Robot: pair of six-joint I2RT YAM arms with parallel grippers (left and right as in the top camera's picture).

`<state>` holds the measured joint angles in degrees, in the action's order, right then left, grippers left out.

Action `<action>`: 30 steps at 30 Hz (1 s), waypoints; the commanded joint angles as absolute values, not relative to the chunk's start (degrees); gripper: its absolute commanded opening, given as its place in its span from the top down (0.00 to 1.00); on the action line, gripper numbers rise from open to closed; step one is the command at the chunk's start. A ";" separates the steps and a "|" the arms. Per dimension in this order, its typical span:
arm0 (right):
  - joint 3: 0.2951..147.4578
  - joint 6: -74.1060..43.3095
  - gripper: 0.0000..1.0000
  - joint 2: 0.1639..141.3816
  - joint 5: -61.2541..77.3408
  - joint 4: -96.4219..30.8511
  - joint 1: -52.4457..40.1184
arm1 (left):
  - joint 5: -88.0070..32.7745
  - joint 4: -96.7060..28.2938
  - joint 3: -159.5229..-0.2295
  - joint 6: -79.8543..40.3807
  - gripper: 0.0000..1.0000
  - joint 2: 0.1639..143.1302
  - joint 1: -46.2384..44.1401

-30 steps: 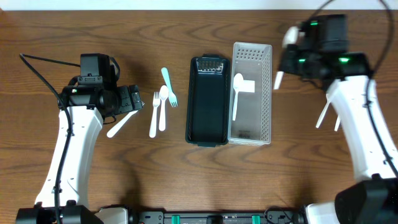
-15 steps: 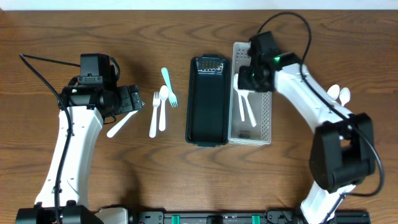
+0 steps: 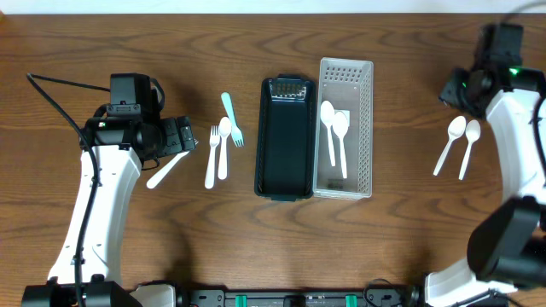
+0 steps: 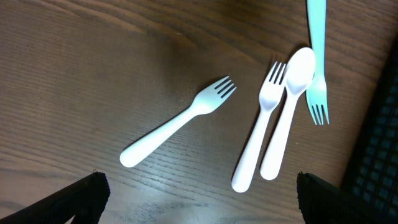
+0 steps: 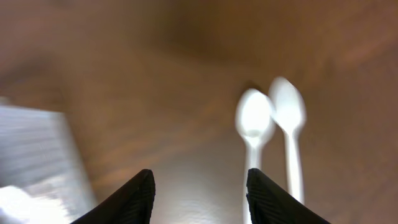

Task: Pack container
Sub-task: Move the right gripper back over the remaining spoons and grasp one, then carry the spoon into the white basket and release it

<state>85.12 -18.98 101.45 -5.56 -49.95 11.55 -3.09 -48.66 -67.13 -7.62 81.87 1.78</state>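
Observation:
A white slotted container (image 3: 362,128) holds two white spoons (image 3: 334,135). A black tray (image 3: 284,136) stands beside it on the left. Two more white spoons (image 3: 458,145) lie at the right; they also show blurred in the right wrist view (image 5: 270,130). My right gripper (image 3: 461,89) is open and empty just up-left of them. A white fork (image 4: 180,121) lies apart at the left. Another white fork (image 4: 258,127), a white spoon (image 4: 286,112) and a light blue fork (image 4: 317,56) lie left of the tray. My left gripper (image 4: 199,202) is open and empty above the table near them.
The black tray's edge shows at the right of the left wrist view (image 4: 382,137). The container's corner shows blurred at the left of the right wrist view (image 5: 37,155). Bare wooden table surrounds everything.
My right gripper went from the right side to the white container, left a second spoon in it, and swung back to the right above the two loose spoons. The left arm stayed still.

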 commanded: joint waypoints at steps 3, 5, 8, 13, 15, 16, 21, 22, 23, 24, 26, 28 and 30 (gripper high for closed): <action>81.01 -18.85 0.55 107.85 -0.49 -50.30 16.08 | -3.44 -48.82 -68.16 -7.11 0.02 82.11 2.02; 80.75 -18.85 0.57 109.71 0.47 -50.48 16.99 | -3.44 -48.82 -68.16 -7.11 0.02 82.11 2.02; 80.73 -19.77 0.57 112.01 -0.67 -50.17 17.37 | -3.44 -48.82 -68.16 -7.11 0.02 82.11 2.02; 80.73 -20.97 0.56 115.31 -2.42 -49.41 17.78 | -3.44 -48.82 -68.16 -7.11 0.02 82.11 2.02; 80.73 -20.97 0.56 116.55 -2.87 -49.19 17.78 | -3.44 -48.82 -68.16 -7.11 0.02 82.11 2.02; 80.73 -20.97 0.56 116.99 -3.16 -49.17 17.80 | -3.44 -48.82 -68.16 -7.11 0.02 82.11 2.02; 80.71 -20.95 0.56 119.81 -4.10 -47.94 18.15 | -3.44 -48.82 -68.16 -7.11 0.02 82.11 2.02; 80.71 -20.95 0.57 120.16 -4.08 -47.66 18.26 | -3.44 -48.82 -68.16 -7.11 0.02 82.11 2.02; 80.71 -20.95 0.57 120.38 -4.08 -47.55 18.26 | -3.44 -48.82 -68.16 -7.11 0.02 82.11 2.02; 80.71 -20.95 0.58 120.44 -4.08 -47.55 18.26 | -3.44 -48.82 -68.16 -7.11 0.02 82.11 2.02; 80.71 -20.95 0.62 120.44 -4.08 -47.55 18.26 | -3.44 -48.82 -68.16 -7.11 0.02 82.11 2.02; 80.71 -20.95 0.70 120.44 -4.08 -47.48 18.26 | -3.44 -48.82 -68.16 -7.11 0.02 82.11 2.02; 80.71 -20.93 0.74 120.44 -3.99 -47.48 18.17 | -3.44 -48.82 -68.16 -7.11 0.02 82.11 2.02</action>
